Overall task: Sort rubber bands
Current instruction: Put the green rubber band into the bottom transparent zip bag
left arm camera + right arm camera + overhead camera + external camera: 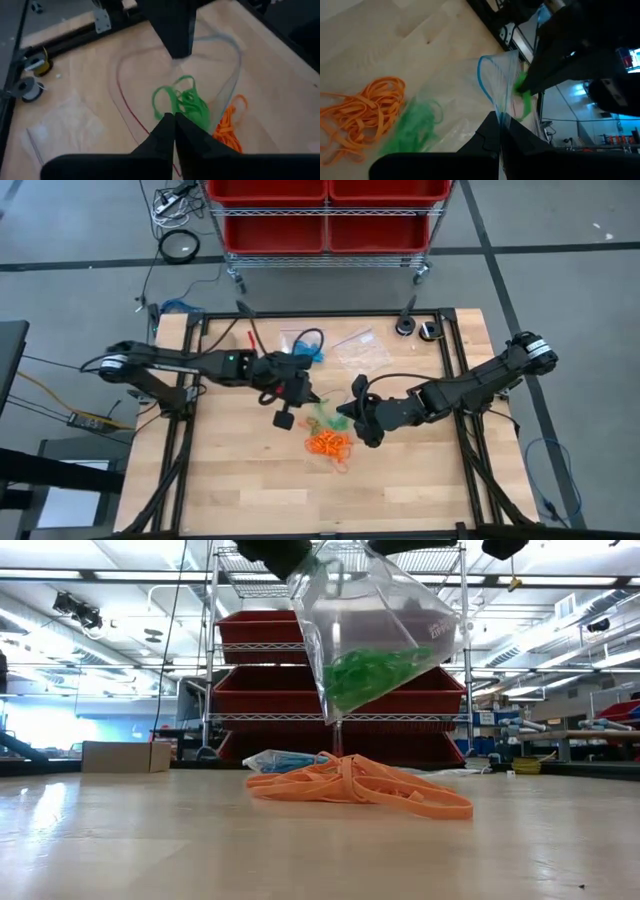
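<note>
The clear plastic bag hangs in the air between the two arms, green rubber bands bunched in its low corner, at the middle of the high view. The right claw is pinched tight on the bag's blue-edged rim. The left claw looks nearly closed at the opposite lip, with a green loop or two by its tips; I cannot tell if it grips film or bands.

If either pinch slips, the slick film would sag, the mouth would fold, and the greens could spill onto the orange rubber bands heaped directly beneath on the table, mixing the colours again. A springy loop snagged on a fingertip could also be dragged back out.

The oranges are flat, matte ribbons in a loose tangle; the greens look thinner and curlier. The bag is glossy and crinkled, the table pale smooth wood. Blue rubber bands sit in another bag at upper centre.
</note>
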Motion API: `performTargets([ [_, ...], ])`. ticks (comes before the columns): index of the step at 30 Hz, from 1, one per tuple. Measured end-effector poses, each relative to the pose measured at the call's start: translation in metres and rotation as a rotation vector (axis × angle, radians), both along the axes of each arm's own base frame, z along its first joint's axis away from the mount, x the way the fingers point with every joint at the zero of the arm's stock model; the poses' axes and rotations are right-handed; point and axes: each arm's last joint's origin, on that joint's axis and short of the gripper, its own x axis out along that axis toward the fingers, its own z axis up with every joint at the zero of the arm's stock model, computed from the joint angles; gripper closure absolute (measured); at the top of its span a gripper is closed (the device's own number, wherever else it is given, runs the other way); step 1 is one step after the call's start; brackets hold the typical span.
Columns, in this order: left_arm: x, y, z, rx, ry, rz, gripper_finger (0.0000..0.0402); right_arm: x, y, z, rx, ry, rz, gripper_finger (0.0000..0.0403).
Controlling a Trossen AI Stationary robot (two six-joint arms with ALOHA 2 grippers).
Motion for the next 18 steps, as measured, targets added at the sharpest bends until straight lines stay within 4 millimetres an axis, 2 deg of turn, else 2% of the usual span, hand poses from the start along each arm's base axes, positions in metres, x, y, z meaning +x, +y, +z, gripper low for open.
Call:
performTargets([
  [6, -0.001, 0.001, 0.010, 0.022, -0.006, 0.040, 0.0277, 0.000, 0.000, 0.000, -0.002, 0.005, 0.000, 0.0403],
  [10, -0.001, 0.002, 0.026, 0.026, -0.026, 0.051, 0.0228, 0.000, 0.000, -0.001, -0.002, 0.007, -0.001, 0.0403],
  [14, -0.006, 0.003, 0.042, 0.073, 0.002, 0.103, 0.0214, -0.001, 0.000, -0.001, -0.018, 0.008, -0.019, 0.0403],
  [18, -0.021, 0.001, 0.056, 0.154, 0.037, 0.175, 0.0223, -0.006, 0.001, 0.002, -0.042, 0.011, -0.040, 0.0403],
])
